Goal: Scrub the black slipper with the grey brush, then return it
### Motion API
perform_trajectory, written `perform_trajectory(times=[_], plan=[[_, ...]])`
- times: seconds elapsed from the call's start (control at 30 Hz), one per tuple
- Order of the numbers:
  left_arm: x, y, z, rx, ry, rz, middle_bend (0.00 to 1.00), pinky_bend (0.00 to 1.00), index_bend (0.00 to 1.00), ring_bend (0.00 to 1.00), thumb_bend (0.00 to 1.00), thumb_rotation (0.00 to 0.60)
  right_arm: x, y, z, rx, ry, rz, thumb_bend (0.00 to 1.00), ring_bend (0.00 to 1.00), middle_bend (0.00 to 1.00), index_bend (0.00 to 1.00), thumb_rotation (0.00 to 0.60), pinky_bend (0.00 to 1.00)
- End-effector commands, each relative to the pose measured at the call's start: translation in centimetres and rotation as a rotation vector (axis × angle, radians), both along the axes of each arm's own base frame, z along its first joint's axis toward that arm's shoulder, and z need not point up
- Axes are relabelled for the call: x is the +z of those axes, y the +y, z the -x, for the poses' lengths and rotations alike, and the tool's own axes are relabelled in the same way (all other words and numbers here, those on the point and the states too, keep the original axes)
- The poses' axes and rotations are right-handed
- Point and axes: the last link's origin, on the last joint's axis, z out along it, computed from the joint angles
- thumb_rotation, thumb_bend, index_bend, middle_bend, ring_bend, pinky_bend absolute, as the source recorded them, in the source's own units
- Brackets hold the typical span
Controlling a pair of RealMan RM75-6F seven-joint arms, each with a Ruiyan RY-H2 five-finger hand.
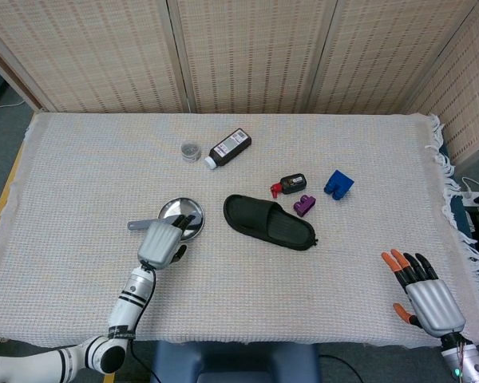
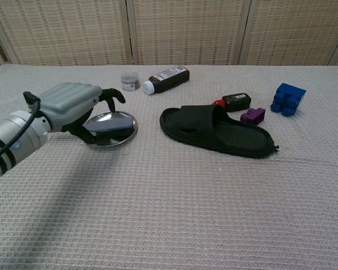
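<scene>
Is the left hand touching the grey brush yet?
Cannot tell. In the chest view the left hand covers the grey brush handle with fingers curled around it, but neither view shows contact or a gap plainly.

Bright, even light from overhead, pretty soft. Only faint shadows on the worktop (image 2: 174, 202), one smudgy patch beside the left hand (image 2: 73, 107). Sharp overall, slightly soft on that near arm. Small glint off the metal dish (image 1: 193, 226).
</scene>
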Motion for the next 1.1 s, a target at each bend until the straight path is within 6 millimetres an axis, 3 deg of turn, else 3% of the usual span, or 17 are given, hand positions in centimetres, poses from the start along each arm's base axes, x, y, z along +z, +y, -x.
perform_trajectory(times=[0.03,0.5,0.83,1.1], plan=[[-1.0,1.5,-1.2,0.019,0.03,-0.035,0.24,1.0,0.18,0.75,0.33,0.6,0.0,0.0,0.1,-0.005,0.001,0.001,0.19,0.0,0.0,0.0,0.6,0.0],[-3.3,4.4,0.1,0.089,0.159,-0.041,0.26,1.0,0.21,0.75,0.33,0.6,0.3,0.0,0.2,-0.02,-0.006,-0.003,0.19,0.0,0.0,0.0,0.6,0.0],[-3.2,4.6,1.0,0.071,0.224,-0.064,0.34,1.0,0.3,0.75,0.33,0.6,0.4,0.3,-0.1,-0.008,-0.028,-0.022,0.19,0.0,0.0,0.0,0.6,0.0],[-3.3,5.0,1.5,0.066,0.252,-0.077,0.35,1.0,0.32,0.76,0.33,0.6,0.3,0.4,-0.2,-0.006,-0.029,-0.032,0.19,0.0,0.0,0.0,0.6,0.0]])
